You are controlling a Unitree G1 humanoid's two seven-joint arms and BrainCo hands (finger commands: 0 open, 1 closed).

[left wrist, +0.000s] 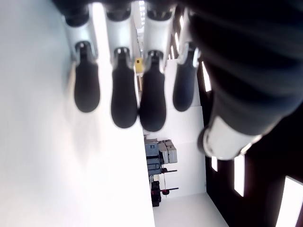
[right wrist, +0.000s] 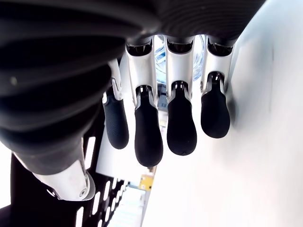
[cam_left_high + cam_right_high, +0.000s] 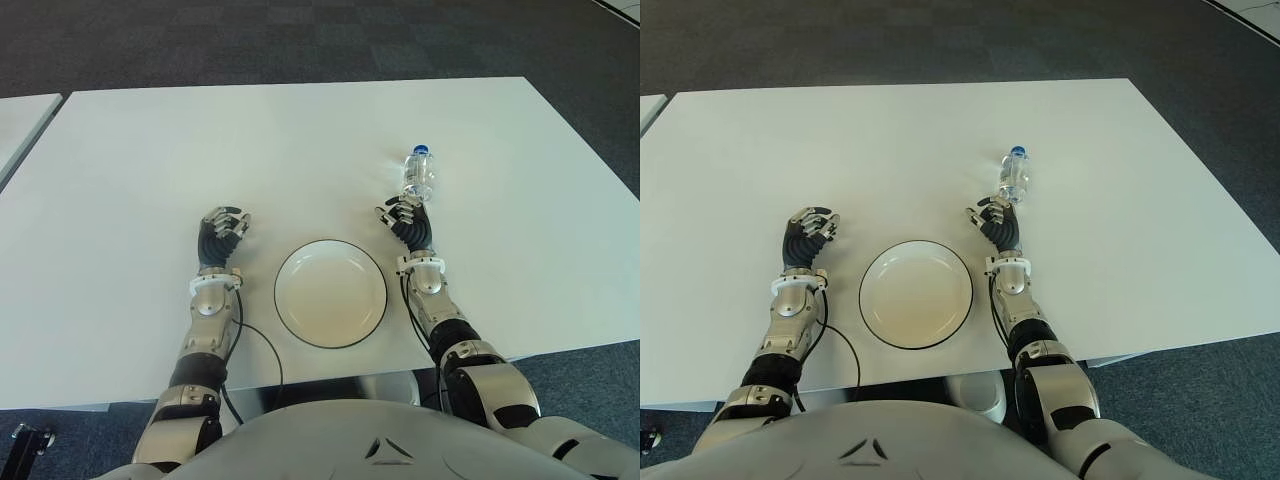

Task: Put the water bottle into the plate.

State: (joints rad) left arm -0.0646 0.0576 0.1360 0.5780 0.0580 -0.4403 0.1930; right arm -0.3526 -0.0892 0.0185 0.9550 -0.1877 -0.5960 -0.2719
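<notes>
The clear water bottle [image 3: 419, 174] with a blue cap lies on the white table [image 3: 300, 140], right of frame centre, just beyond the right hand [image 3: 408, 222], whose fingers hang loosely curled around nothing. The empty white plate [image 3: 330, 293] sits lower centre. Left of it shows the left hand [image 3: 220, 236], relaxed and empty.
</notes>
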